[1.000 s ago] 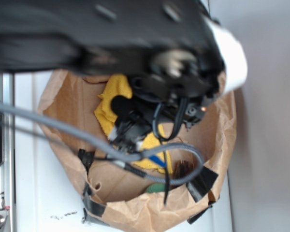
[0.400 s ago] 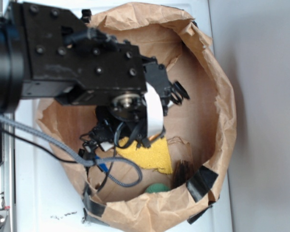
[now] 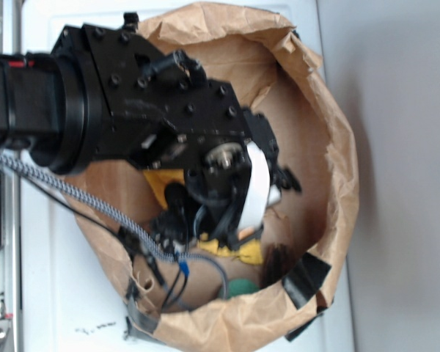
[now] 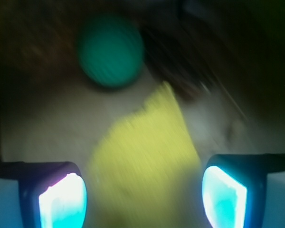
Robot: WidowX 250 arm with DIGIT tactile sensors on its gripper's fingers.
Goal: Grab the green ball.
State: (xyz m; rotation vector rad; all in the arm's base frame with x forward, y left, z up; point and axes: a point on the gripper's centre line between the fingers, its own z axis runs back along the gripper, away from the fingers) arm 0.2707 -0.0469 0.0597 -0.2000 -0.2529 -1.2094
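**Green ball to be taken across its middle, from above**

The green ball (image 4: 110,51) is seen lying on the floor of the brown paper bag (image 3: 330,147), close under the bag's near wall. In the exterior view only part of it is shown (image 3: 243,287), past the rim. Just beside it a dark bristly brush (image 3: 277,260) is found, and a yellow cloth (image 4: 142,156) is spread between the ball and the tool (image 4: 142,190). Ball and cloth appear apart, though the wrist view is blurred and contact cannot be ruled out.

The tool is held open, its two lit pads set wide on either side of the cloth, with nothing between them. It is well short of the ball.

The ball is judged light, smooth and matte, probably somewhat yielding; whether it is hollow or solid cannot be told. Being round, it may be expected to roll or squirt out if pinched off-centre. Hold is best taken across its widest part, pads square on opposite sides, with the brush and the bag wall kept clear of the closing pads.
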